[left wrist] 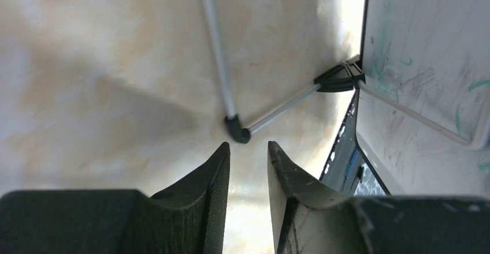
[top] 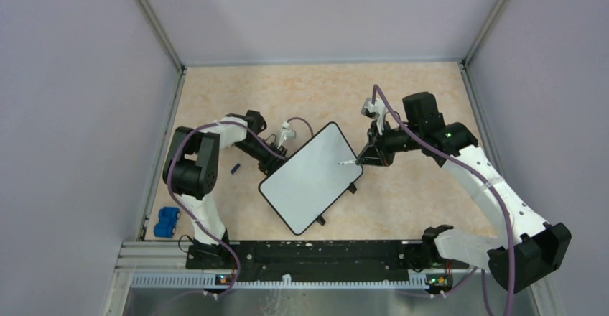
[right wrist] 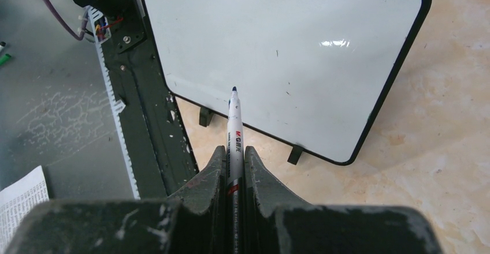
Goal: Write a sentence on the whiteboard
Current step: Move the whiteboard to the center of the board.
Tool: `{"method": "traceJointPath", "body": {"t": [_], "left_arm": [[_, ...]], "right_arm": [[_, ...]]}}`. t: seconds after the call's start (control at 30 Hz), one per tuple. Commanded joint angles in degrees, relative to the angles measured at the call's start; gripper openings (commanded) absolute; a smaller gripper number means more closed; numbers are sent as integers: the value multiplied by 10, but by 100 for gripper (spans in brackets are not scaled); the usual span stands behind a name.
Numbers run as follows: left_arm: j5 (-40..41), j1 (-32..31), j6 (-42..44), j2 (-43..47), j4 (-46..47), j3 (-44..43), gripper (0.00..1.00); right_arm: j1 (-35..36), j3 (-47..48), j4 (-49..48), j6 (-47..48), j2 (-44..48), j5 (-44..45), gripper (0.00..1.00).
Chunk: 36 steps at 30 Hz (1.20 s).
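Observation:
The whiteboard (top: 312,176) lies slanted on the table between the arms, with a black frame and small black feet (right wrist: 295,154). Its face (right wrist: 283,52) is blank: no blue lettering of the sentence shows on it. My right gripper (top: 370,156) is shut on a white marker (right wrist: 235,127). The marker's dark tip points at the board's right part (top: 347,163), and I cannot tell whether it touches. My left gripper (top: 286,143) is at the board's upper left edge. Its jaws (left wrist: 248,145) stand slightly apart with nothing between them. The board's smudged surface (left wrist: 427,63) fills the right of the left wrist view.
A small dark marker cap (top: 235,167) lies on the table left of the board. A blue object (top: 166,221) sits at the near left. The black base rail (top: 301,251) runs along the front edge. A printed sheet (right wrist: 23,199) lies beyond the rail.

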<state>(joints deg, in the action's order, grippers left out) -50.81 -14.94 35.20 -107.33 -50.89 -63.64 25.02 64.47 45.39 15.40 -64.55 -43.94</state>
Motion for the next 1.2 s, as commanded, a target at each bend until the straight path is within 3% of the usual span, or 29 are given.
{"method": "traceJointPath", "body": {"t": [0.0,0.17,0.27,0.4,0.5,0.6,0.83,1.17], "left_arm": [[13,78,-66,52,55,-45,36],[9,166,-76,92,28,-189,43],[-1,154,-7,116,-46,-274,50],[37,55,99,179,-108,-285,56],[99,-66,152,239,-124,-240,62],[142,-197,172,277,-131,-201,63],[292,-428,184,262,-98,-85,58],[345,-564,169,175,14,-47,59]], "right_arm": [[6,9,-12,-1,4,2,0],[-6,27,-10,-13,10,6,0],[-47,35,-16,-31,10,-21,0],[-133,38,-28,-50,8,-68,0],[-169,33,-39,-64,11,-77,0],[-190,24,-55,-76,18,-79,0],[-230,5,-93,-107,21,-100,0],[-239,-14,-107,-111,30,-113,0]]}}
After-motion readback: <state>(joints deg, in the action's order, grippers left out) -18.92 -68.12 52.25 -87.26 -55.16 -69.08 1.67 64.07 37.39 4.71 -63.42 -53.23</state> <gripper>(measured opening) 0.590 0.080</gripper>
